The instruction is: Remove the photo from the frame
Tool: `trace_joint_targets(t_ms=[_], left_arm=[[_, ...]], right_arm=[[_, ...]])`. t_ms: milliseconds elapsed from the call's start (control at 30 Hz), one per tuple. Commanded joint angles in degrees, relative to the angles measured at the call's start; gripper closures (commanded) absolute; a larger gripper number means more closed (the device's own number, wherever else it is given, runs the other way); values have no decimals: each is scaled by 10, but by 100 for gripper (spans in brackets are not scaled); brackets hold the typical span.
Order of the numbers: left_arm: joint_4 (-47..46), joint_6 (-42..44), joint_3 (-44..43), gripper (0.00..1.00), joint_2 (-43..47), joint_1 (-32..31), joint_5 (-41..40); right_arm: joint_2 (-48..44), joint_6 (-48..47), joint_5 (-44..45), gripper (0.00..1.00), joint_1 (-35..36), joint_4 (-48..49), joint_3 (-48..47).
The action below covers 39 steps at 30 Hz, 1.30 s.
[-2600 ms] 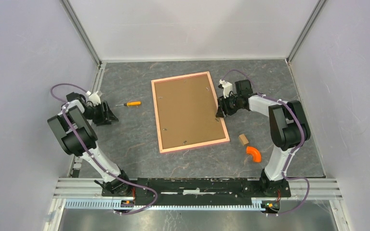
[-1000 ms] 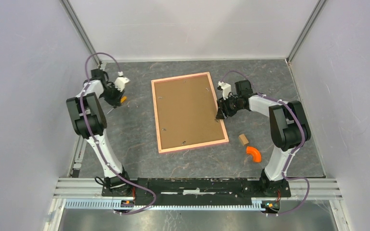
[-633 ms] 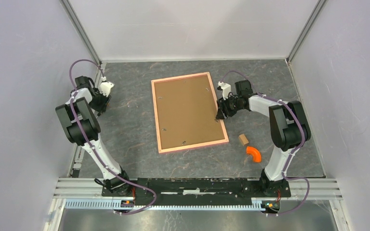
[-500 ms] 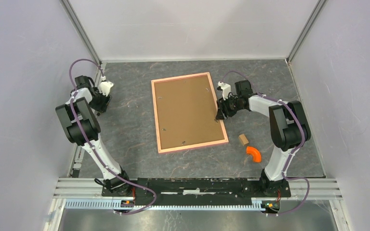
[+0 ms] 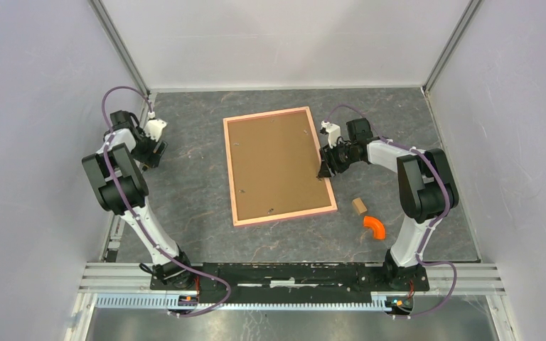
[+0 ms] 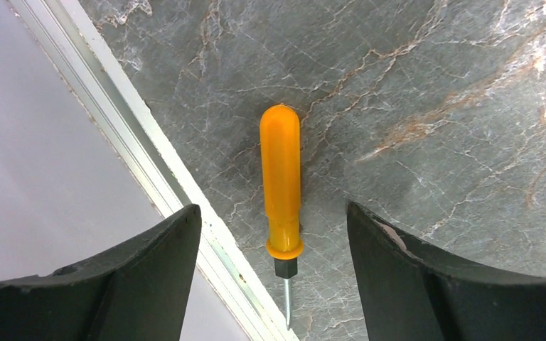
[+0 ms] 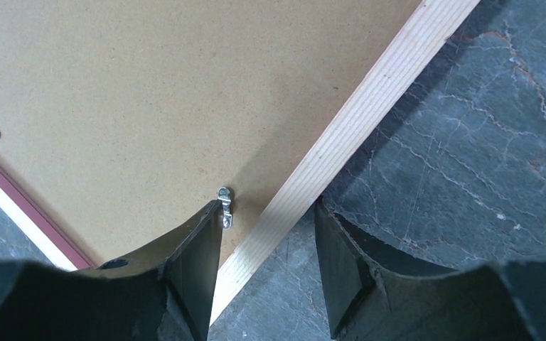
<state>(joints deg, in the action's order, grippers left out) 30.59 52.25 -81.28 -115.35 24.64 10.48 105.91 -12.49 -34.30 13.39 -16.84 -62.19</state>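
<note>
The frame [image 5: 274, 163] lies back up mid-table, brown fibreboard inside a pink rim. The photo is hidden beneath the board. My right gripper [image 5: 323, 169] is open at the frame's right rim. In the right wrist view its jaws [image 7: 266, 277] straddle the pale rim [image 7: 370, 106], with one finger over the board beside a small metal tab [image 7: 225, 206] and the other over the table. My left gripper [image 5: 155, 151] is at the far left edge, open. In the left wrist view its fingers [image 6: 274, 277] flank an orange-handled screwdriver [image 6: 280, 181] lying on the table.
A small wooden block [image 5: 359, 206] and an orange elbow piece [image 5: 375, 226] lie right of the frame's near corner. An aluminium rail [image 6: 149, 163] and the grey wall run close beside the screwdriver. Walls enclose the table on three sides.
The screwdriver has gone from beside the frame to the left table edge, and my left gripper moved there with it and now stands open over it. The right arm has hardly moved.
</note>
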Motion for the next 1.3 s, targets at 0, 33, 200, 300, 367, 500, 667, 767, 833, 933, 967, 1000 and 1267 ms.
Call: trace_joint_targets(t_ms=[0,33,200,300,367,500,667,767,833,933,967,1000,1267], left_arm=[[71,-36,17,9,-30,-4,2],[71,-39,17,5,-25,-5,3],[61,-75,27,0,36,-5,21],[71,-102,19,0,86,-5,41],[73,-114,18,0,137,-5,70],[43,-135,48,0,259,-29,102],[62,-130,98,0,384,-129,128],[79,-170,100,0,435,-150,200],[120,-191,82,0,445,-181,223],[146,-210,90,0,458,-307,137],[147,-207,109,0,465,-364,100],[148,-208,126,0,469,-421,60],[145,-299,153,0,342,-742,-100]], right_arm=[[-18,-11,-19,44,3,-17,-24],[-18,-13,-18,44,3,-20,-28],[-31,-21,-8,39,3,-23,-39],[-46,-30,1,36,1,-27,-54],[-58,-39,5,33,-1,-32,-68],[-100,-66,10,22,-2,-41,-93],[-210,-76,7,2,-2,18,-56],[-262,-24,34,2,-2,81,-12],[-262,-6,37,2,-3,77,-4],[-241,4,-44,2,-28,64,11],[-234,12,-91,2,-40,71,16],[-224,26,-108,2,-48,75,21],[-217,56,-114,2,-69,94,76]])
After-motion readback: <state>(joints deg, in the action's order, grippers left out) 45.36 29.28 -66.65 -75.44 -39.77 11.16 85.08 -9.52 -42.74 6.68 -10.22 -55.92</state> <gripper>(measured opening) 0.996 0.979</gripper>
